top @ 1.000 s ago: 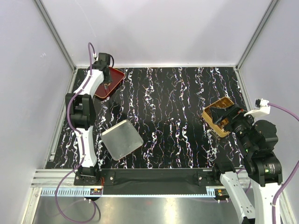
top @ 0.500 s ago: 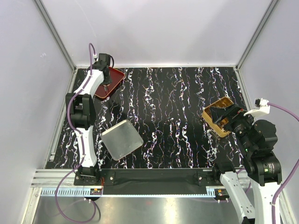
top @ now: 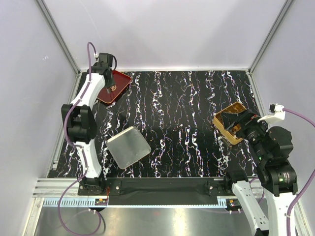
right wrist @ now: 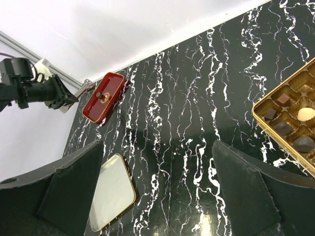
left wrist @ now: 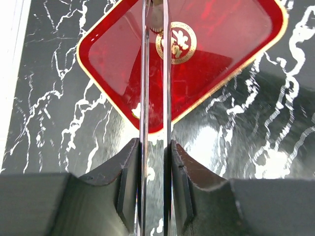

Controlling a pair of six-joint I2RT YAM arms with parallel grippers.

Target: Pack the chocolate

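My left gripper (top: 107, 81) is over the red tray (top: 118, 84) at the far left corner. In the left wrist view its fingers (left wrist: 129, 172) are shut on a pair of thin metal tongs (left wrist: 143, 98). The tongs reach out over the red tray (left wrist: 221, 44), and a small tan chocolate (left wrist: 156, 17) sits between their tips by the gold emblem. My right gripper (top: 241, 125) hovers at the gold compartmented box (top: 227, 129), open and empty (right wrist: 157, 196). Dark and cream chocolates (right wrist: 306, 114) lie in the box's compartments (right wrist: 266, 101).
A silver square lid (top: 128, 147) lies flat on the black marbled table at the front left; it also shows in the right wrist view (right wrist: 112, 196). White walls and metal rails border the table closely on the left, back and right.
My left arm's elbow has swung left and the gripper with the tongs has shifted slightly back over the red tray. The right arm has not moved.
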